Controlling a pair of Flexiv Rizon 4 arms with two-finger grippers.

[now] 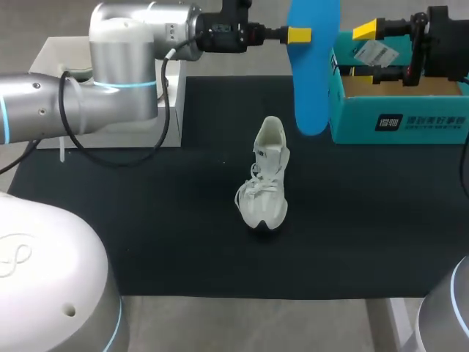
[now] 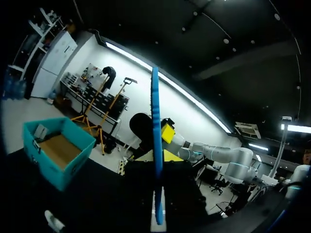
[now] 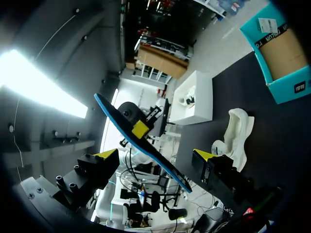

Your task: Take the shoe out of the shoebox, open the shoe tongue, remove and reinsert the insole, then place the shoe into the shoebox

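High above the table's far side, my left gripper [image 1: 294,34] is shut on the middle of one side edge of a blue insole [image 1: 311,66], which hangs down over the black mat. In the left wrist view the insole [image 2: 156,145] shows edge-on, rising from my left gripper [image 2: 158,194]. My right gripper [image 1: 359,51] stands wide open just right of the insole, above the shoebox. In the right wrist view the insole [image 3: 141,141] is beyond the open fingertips of my right gripper [image 3: 154,154] without touching them. The white shoe [image 1: 265,183] stands upright mid-mat with loose laces. The teal shoebox [image 1: 399,110] is open at the back right.
A white box lid [image 1: 51,66] lies at the back left, partly behind my left arm. The black mat [image 1: 146,220] covers the table around the shoe. In the wrist views the shoebox [image 2: 58,150] and the shoe [image 3: 235,136] sit below the grippers.
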